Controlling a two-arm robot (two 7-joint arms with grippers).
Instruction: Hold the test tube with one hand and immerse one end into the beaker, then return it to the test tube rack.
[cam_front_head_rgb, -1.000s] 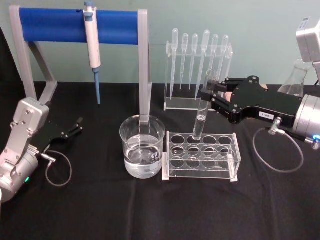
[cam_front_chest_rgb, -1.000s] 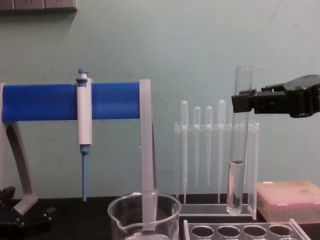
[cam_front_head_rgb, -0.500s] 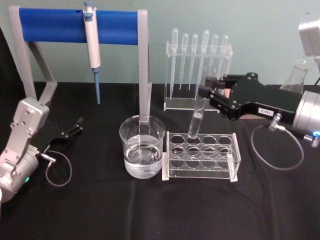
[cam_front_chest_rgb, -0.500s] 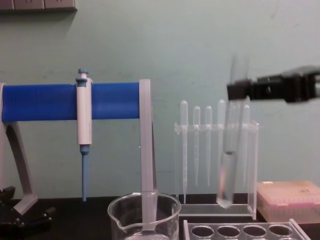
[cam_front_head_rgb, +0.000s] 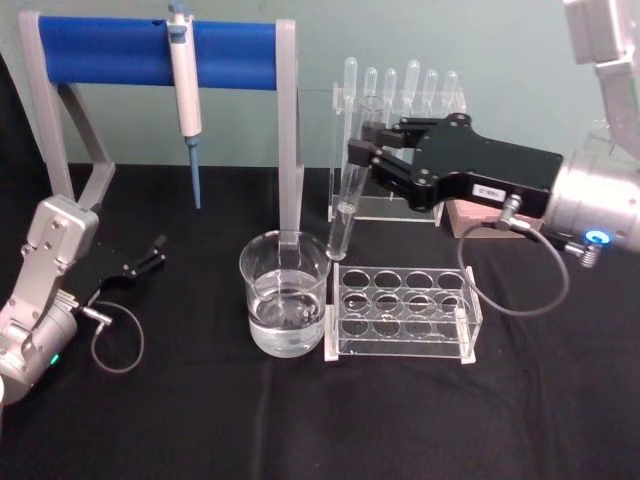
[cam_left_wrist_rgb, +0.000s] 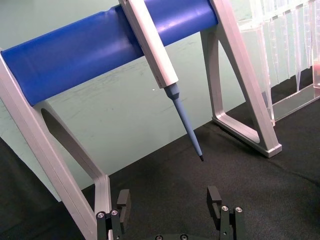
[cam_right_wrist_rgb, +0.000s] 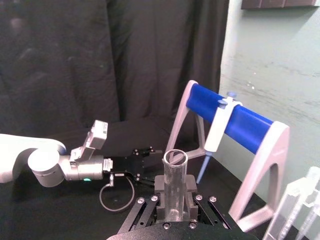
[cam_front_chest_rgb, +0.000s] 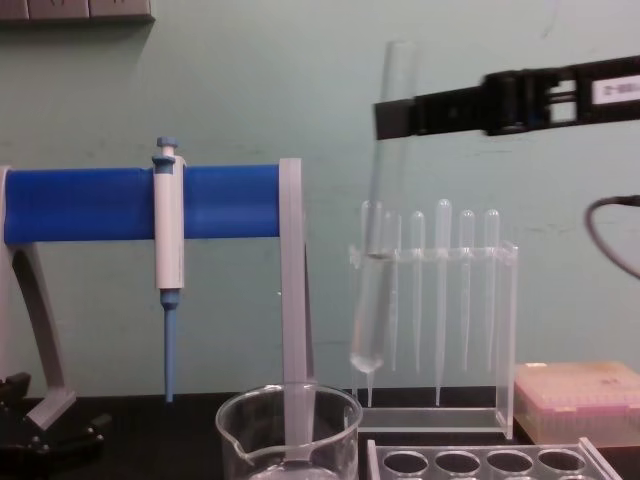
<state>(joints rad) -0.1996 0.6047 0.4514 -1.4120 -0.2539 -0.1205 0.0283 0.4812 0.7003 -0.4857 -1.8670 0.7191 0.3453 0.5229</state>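
My right gripper is shut on the upper part of the test tube, just below its open rim. The clear tube hangs tilted in the air with some clear liquid inside. Its round bottom is above the gap between the beaker and the clear rack, just right of the beaker's rim. The beaker stands about half full of water. In the right wrist view the tube stands between the fingers. My left gripper rests open on the cloth at the left.
A blue-barred stand with a white-and-blue pipettor stands behind the beaker. A clear holder of plastic pipettes is behind the rack. A pink box sits at the back right. Black cloth covers the table.
The right gripper has lifted the test tube out of the rack and carried it left toward the beaker, tilting it. The left arm has not moved.
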